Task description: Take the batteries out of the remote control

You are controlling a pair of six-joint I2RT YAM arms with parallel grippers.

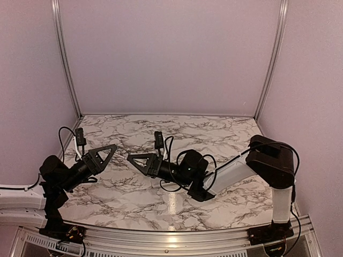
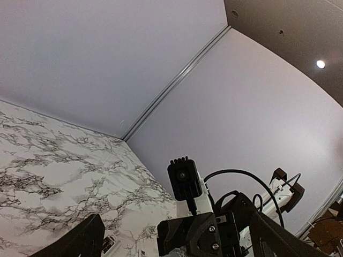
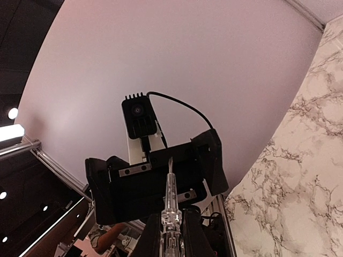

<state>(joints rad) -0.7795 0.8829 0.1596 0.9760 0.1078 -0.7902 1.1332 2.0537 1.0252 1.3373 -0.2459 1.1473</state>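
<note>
Marble table, right claw (gripping clear screwdriver)

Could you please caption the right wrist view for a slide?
Right gripper holds a slim clear-handled rod, metal tip toward the left arm's black wrist camera, beside white marble-patterned table.

Desk: white marble-patterned top with grey veining, enclosed by pale walls at rear and sides, aluminium rail along near edge. A black cable loops low over its centre.
</note>
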